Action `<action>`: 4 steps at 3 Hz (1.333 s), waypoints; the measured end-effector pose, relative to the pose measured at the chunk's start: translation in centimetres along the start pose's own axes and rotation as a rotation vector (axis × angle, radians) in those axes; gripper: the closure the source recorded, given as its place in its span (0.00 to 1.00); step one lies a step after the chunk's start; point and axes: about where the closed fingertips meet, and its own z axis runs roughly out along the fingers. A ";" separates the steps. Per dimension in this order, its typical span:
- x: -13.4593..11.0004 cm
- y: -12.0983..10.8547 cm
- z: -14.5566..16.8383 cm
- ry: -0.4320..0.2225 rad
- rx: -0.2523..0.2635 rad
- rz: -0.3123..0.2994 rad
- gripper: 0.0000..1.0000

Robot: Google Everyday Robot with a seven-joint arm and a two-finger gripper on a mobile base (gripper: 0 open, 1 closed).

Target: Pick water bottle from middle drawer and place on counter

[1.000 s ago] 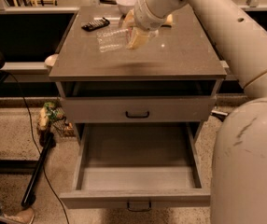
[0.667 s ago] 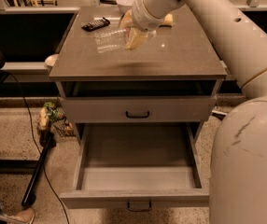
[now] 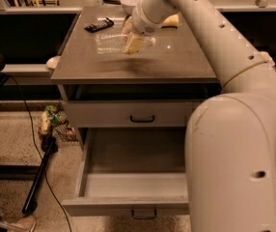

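Observation:
My gripper (image 3: 132, 41) is shut on the water bottle (image 3: 113, 42), a clear ribbed plastic bottle held lying sideways just above the counter (image 3: 172, 62), near its back middle. The bottle's shadow falls on the slab below it. The middle drawer (image 3: 135, 185) is pulled wide open below, with a plain grey inside and nothing in it. Its dark bar handle (image 3: 143, 212) shows at the front edge. My white arm (image 3: 210, 37) reaches from the right across the counter.
A black remote-like object (image 3: 99, 24), a white bowl (image 3: 130, 3) and a yellowish item (image 3: 169, 20) lie at the back of the counter. The top drawer (image 3: 143, 115) is shut. A black pole (image 3: 39, 175) and cable lie on the floor at left.
The gripper with the bottle has shifted slightly to the left and down. The drawer has not moved.

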 end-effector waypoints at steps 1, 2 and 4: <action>1.5 -1.4 1.9 -0.039 0.005 0.145 0.85; 3.0 -2.2 3.3 -0.076 0.011 0.272 0.62; 5.1 -2.5 4.8 -0.121 0.005 0.432 0.16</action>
